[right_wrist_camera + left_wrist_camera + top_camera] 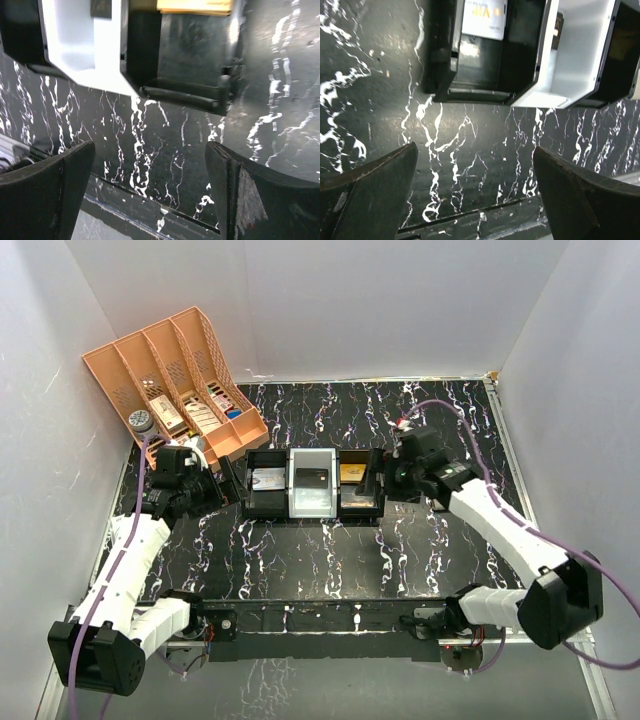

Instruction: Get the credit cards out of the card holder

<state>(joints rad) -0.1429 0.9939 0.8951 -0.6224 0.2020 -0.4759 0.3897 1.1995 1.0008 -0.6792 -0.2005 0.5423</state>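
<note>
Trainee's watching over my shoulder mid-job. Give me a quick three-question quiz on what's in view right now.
1. True or false: the left gripper and the right gripper are both open.
2. Which part of the tray holds the orange card? A) left-arm end B) centre C) right-arm end
3. Fill in: the tray's middle compartment is coloured ____.
Key: 1 true; 2 C; 3 white.
</note>
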